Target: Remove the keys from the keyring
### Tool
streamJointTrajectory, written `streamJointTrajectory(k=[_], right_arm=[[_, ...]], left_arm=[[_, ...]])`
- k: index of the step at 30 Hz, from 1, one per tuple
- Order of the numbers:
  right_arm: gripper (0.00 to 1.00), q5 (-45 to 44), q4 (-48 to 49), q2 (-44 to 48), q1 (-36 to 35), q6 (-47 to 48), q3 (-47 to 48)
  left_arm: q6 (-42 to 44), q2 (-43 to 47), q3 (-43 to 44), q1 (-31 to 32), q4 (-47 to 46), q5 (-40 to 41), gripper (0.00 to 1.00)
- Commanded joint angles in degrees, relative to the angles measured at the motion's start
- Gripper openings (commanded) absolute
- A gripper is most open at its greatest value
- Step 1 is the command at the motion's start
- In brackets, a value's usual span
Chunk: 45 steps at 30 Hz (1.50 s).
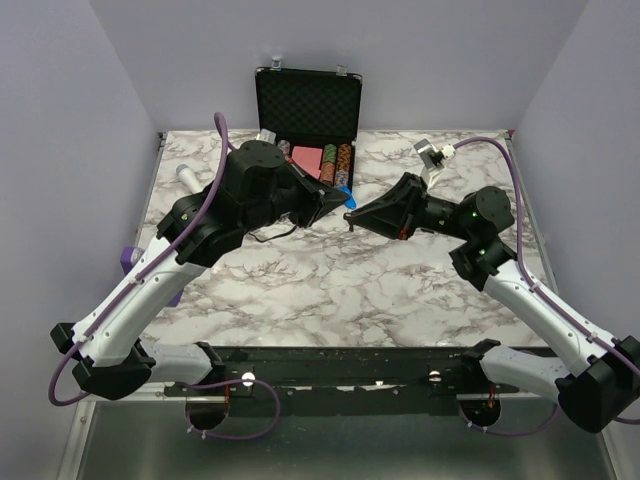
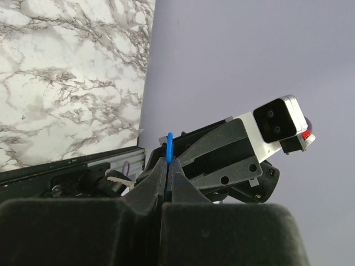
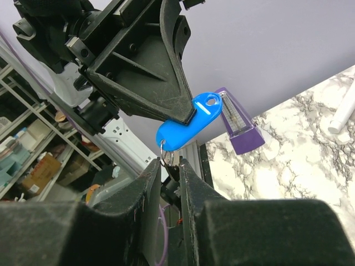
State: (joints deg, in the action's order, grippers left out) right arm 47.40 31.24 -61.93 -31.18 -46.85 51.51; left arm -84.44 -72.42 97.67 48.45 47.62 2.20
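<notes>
The keyring (image 1: 345, 190) is held in mid-air above the middle of the marble table (image 1: 300, 290), at the centre of the top view. There the left gripper (image 1: 338, 198) and right gripper (image 1: 353, 213) meet tip to tip, with an open case (image 1: 305, 100) behind them at upper centre.

From the left wrist, the left jaws are pressed together on the blue tag, which shows edge-on at lower centre.

From the right wrist, the tag slants across the centre, pinched by the left gripper's tip. The metal ring (image 3: 167, 157) dangles from the tag's lower end into the narrow gap between the right fingers (image 3: 147, 188). Whether they bite it I cannot tell.

A key can be made out at the right gripper's tip, and nothing lies freed on the table, so the separation appears unfinished.
</notes>
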Motion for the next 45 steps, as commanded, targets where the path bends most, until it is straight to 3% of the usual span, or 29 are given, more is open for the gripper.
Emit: streamJointTrajectory(k=[1, 21, 27, 30, 33, 35, 38, 41, 45], right_arm=[[0.28, -1.0, -0.6, 0.1, -0.5, 0.9, 1.0], [0.15, -2.0, -0.7, 0.4, -0.8, 1.1, 1.5], [0.01, -2.2, -1.1, 0.9, -0.8, 1.1, 1.1], [0.01, -1.9, -1.8, 0.9, -0.8, 1.3, 1.1], [0.01, -0.6, -4.1, 0.7, -0.9, 1.9, 1.8], [0.01, 0.2, -7.7, 0.3, -0.9, 3.2, 2.8], [0.01, 0.4, -16.6, 0.5, -1.0, 6.6, 4.6], [0.01, 0.5, -25.5, 0.8, -1.1, 10.7, 5.9], [0.01, 1.0, -33.1, 0.3, -1.3, 13.7, 5.2]], left_arm=[[-0.7, 1.4, -0.7, -0.1, -1.6, 1.1, 0.00], [-1.2, 2.5, -3.2, -0.1, -2.5, 1.3, 0.00], [-1.3, 2.8, -4.0, -0.2, -3.1, 1.2, 0.00], [-1.2, 3.3, -5.0, -0.3, -3.8, 1.2, 0.01], [-1.1, 4.0, -6.2, -0.5, -4.2, 1.3, 0.24], [-0.5, 5.0, -7.2, -0.7, -4.3, 1.5, 0.47], [2.3, 7.5, -10.1, -1.4, -4.6, 1.2, 0.67], [9.5, 11.4, -14.6, -3.4, -6.1, -1.2, 0.75], [16.7, 19.3, -24.1, -5.7, -8.1, -1.3, 0.75]])
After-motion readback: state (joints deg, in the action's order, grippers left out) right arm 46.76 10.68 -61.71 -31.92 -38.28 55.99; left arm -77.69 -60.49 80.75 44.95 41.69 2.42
